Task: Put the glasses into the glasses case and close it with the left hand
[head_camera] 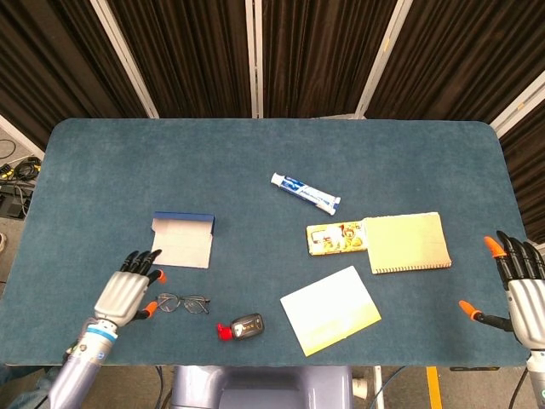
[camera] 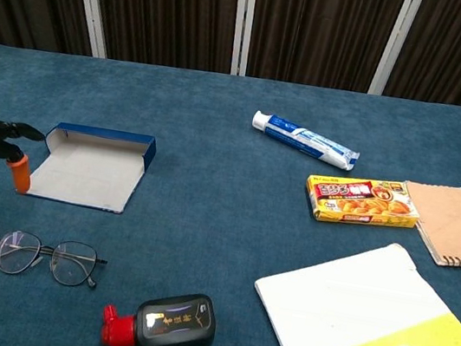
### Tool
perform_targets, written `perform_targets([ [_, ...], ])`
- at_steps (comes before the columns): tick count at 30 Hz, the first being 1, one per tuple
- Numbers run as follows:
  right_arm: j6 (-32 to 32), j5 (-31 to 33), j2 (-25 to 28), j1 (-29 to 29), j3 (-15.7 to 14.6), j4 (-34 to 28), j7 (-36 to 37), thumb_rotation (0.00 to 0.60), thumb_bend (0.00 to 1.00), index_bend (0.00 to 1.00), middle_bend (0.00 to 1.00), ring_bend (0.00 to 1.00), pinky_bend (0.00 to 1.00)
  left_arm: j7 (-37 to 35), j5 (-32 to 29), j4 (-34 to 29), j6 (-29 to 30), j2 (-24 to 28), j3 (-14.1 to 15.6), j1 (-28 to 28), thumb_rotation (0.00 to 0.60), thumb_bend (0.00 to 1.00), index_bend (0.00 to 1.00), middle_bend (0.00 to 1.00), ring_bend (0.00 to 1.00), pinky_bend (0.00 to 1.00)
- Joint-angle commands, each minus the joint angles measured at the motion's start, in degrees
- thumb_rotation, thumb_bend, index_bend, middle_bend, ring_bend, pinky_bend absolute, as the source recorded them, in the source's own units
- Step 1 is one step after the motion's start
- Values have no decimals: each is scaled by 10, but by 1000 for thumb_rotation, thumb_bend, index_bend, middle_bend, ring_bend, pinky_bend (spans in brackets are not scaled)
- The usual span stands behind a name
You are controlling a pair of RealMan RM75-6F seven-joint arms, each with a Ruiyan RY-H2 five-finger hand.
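Blue felt covers the table [head_camera: 111, 162], which runs out to dark curtains [head_camera: 196, 51] at the far edge. At the 8 o'clock corner of the head view the left hand [head_camera: 128, 290] hangs just inside the near edge, fingers spread wide and holding nothing; its orange fingertips [camera: 18, 174] show at the left border of the chest view. The glasses [head_camera: 182, 302] lie folded just beside that hand at its 3 o'clock, with a thin gap of felt between them. The glasses case [head_camera: 181, 240] lies open and flat at the hand's 1 o'clock, lid toward the far side. A black bottle with a red cap [head_camera: 241, 327] sits at 6 o'clock near the front edge. Open felt fills the left and far parts. Toward 3 o'clock lie a toothpaste tube [head_camera: 305, 193], a yellow box [head_camera: 335, 238] touching a tan notebook [head_camera: 407, 243], and a white booklet [head_camera: 330, 309]. The right hand [head_camera: 519, 285] hovers off the right edge, fingers spread, empty.
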Motion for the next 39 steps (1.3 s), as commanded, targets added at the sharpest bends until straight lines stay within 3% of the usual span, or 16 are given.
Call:
perform_targets([
  [1,-1,1,0,0,0,0,1,600,0,0,0,0,0,19,-22,6,-4,-21,1,-10,600,346,399,0,0,0],
  [6,-1,2,1,0,0,1,4,600,0,0,0,0,0,40,-40,16,-2,-46,3,-21,600,392,426,0,0,0],
  [39,-13,3,4,4,-3,2,18,600,0,0,0,0,0,70,-111,69,6,-122,8,-63,600,440,465,0,0,0],
])
